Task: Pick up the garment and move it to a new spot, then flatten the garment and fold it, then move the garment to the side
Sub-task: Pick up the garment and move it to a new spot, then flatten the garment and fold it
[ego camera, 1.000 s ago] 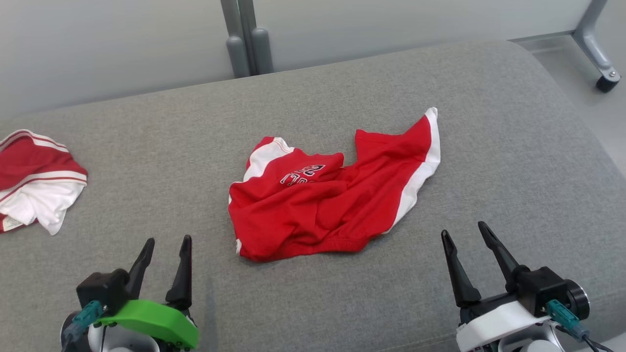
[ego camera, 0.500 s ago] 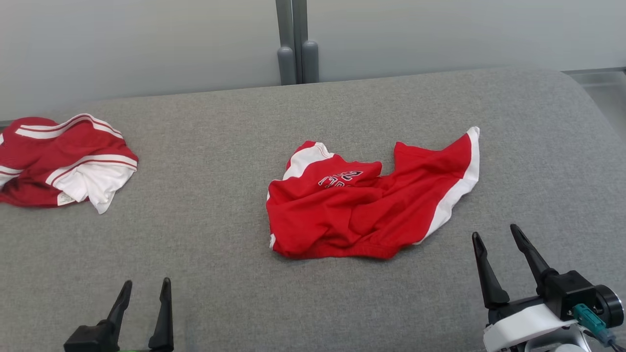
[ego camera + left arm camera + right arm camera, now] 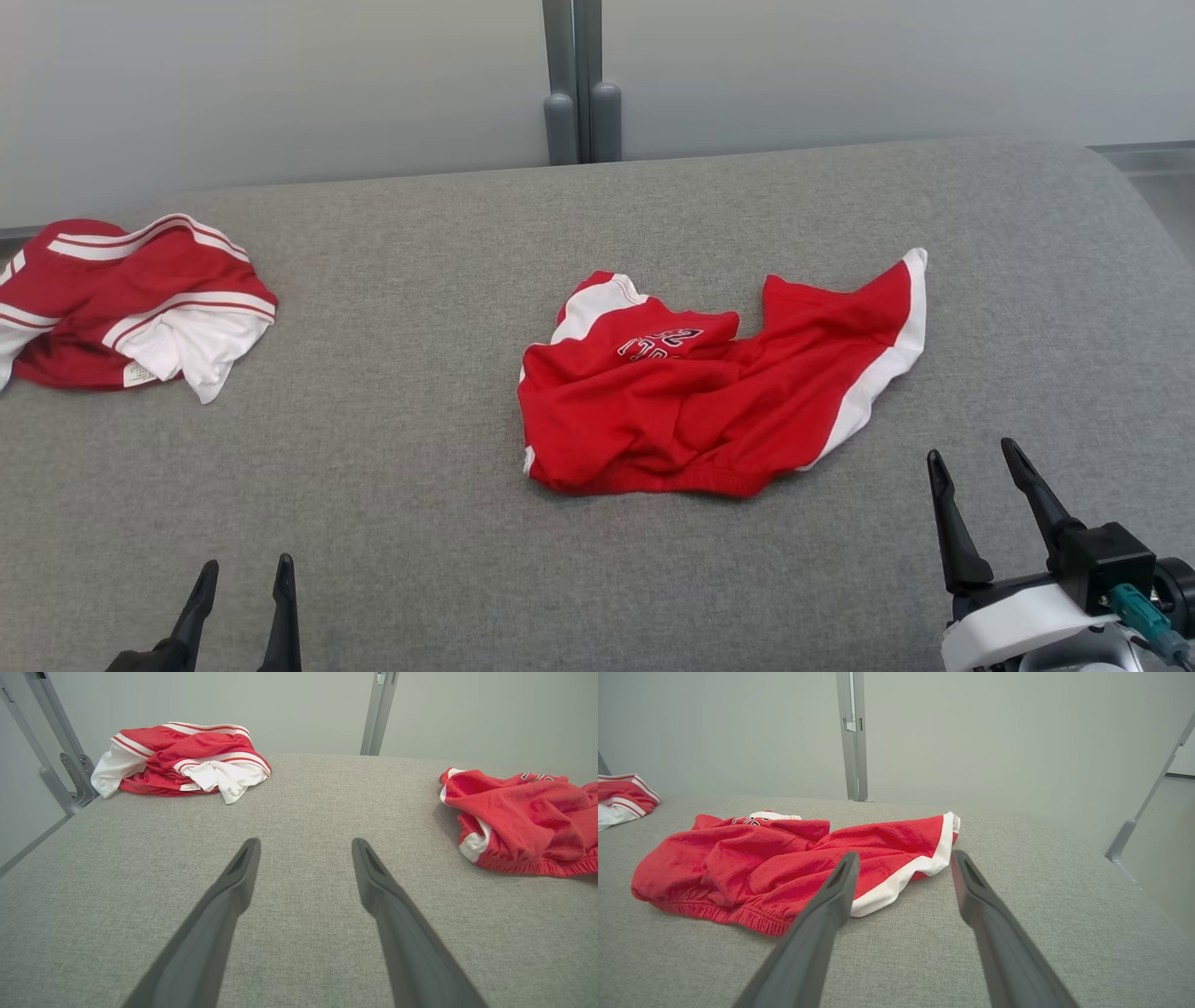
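The red-and-white cloth garment [image 3: 691, 411] is looking soft and matt on the grey coarse-woven cloth desk [image 3: 392, 485]; behind the desk, a smooth grey metal post [image 3: 581, 84] is standing.

Garment [image 3: 691, 411]: red, white side bands, dark print partly showing. Crumpled, not folded, elastic hem facing the near edge. Lies mid-surface [image 3: 392, 485], somewhat right of centre.

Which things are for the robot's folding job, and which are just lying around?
For the job: red garment, middle of the grey cushion; left hand and right hand, both open.
Just lying about: red-and-white bundle, far left; grey posts behind.
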{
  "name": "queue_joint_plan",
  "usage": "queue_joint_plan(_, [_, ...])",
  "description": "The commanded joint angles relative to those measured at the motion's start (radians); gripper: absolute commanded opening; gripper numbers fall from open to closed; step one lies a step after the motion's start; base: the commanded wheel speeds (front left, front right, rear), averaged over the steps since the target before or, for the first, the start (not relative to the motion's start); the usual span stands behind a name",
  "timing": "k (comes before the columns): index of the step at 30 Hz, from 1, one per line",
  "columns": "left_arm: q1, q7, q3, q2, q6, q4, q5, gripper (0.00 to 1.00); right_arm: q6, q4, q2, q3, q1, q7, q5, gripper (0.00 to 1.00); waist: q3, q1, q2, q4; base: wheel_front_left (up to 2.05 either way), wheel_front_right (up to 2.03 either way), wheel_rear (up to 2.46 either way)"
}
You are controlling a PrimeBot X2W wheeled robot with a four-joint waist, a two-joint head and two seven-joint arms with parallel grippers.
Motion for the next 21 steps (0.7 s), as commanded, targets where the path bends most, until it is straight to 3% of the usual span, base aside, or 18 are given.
queue_joint_plan(1, [-0.003, 0.0, 0.005, -0.006, -0.005, 0.002, 0.008, 1.0, 0.0, 0.003, 0.001, -0.004, 0.001, -0.003, -0.005, 1.0, 0.001, 0.0, 0.0, 0.0, 0.0, 0.0, 0.0])
queue_joint_plan(14, [-0.034, 0.0, -0.052, 0.009, -0.007, 0.001, -0.027, 1.0, 0.0, 0.003, 0.004, 0.016, -0.017, -0.003, -0.003, 1.0, 0.013, 0.0, 0.0, -0.016, 0.0, 0.0, 0.0])
queue_joint_plan(21, [-0.172, 0.001, -0.267, 0.033, -0.007, 0.075, -0.11, 1.0, 0.0, -0.016, 0.001, 0.039, -0.055, -0.003, -0.005, 1.0, 0.062, 0.0, 0.0, -0.054, 0.0, 0.0, 0.0])
